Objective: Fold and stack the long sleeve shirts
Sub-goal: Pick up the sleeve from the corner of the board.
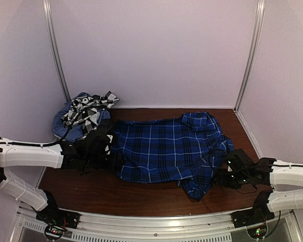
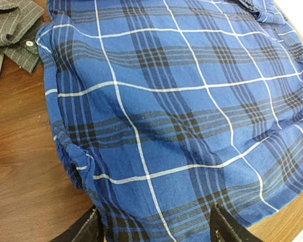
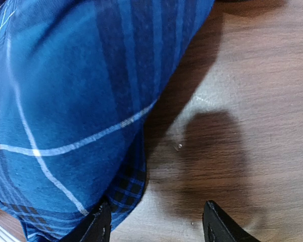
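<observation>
A blue plaid shirt (image 1: 166, 148) lies spread flat across the middle of the brown desk (image 1: 141, 194). My left hand (image 2: 156, 229) hovers at its left edge, fingers apart over the cloth. My right hand (image 3: 156, 224) is at its right edge, fingers apart above bare wood. Other shirts (image 1: 83, 113) are heaped in the back left corner.

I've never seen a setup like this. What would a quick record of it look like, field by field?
Surface: brown wooden table
Spread mid-table: royal-blue plaid shirt with thin white lines
Back-left heap: black-and-white plaid shirt on a pale-blue check shirt
Left tool: open, over the blue shirt's left end
Right tool: open, at its right edge, above bare wood
</observation>
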Controlling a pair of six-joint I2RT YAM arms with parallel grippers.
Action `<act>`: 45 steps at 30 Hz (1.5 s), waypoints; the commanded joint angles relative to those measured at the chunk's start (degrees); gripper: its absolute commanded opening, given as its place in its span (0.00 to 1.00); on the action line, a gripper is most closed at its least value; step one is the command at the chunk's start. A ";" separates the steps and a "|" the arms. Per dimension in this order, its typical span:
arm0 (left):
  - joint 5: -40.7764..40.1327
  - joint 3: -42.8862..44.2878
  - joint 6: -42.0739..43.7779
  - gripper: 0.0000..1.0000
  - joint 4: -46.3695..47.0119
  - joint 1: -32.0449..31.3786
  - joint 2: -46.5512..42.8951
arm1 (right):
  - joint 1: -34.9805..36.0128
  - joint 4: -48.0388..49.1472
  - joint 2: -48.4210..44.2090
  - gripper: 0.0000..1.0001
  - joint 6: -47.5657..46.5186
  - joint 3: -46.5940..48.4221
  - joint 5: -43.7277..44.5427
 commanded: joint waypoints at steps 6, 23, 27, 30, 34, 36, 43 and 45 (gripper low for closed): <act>-0.89 1.03 0.64 0.72 -0.12 -0.06 -2.11 | 2.31 7.18 7.40 0.67 1.31 0.60 2.34; -1.56 1.63 1.80 0.73 0.00 -0.03 -2.19 | 16.98 -0.28 26.64 0.21 7.51 8.77 13.90; -1.37 1.54 2.08 0.73 -0.03 -0.06 -2.24 | 18.97 -1.51 25.99 0.00 10.27 9.27 14.77; -1.37 1.55 2.37 0.73 -0.08 -0.01 -2.75 | 20.08 -6.15 22.65 0.00 11.72 11.90 16.56; -2.05 2.12 2.95 0.73 -0.21 -0.05 -3.14 | 21.57 -15.34 16.57 0.00 13.46 17.61 18.05; -2.95 3.13 3.59 0.73 -0.81 -0.05 -3.06 | 22.92 -20.73 14.04 0.00 15.13 19.95 18.21; -3.40 5.67 5.33 0.74 -1.36 -0.06 -2.46 | 32.69 -36.34 10.46 0.00 28.99 24.88 19.17; -3.15 6.00 5.56 0.74 -1.43 0.00 -2.44 | 36.51 -40.41 11.24 0.00 33.33 27.17 19.76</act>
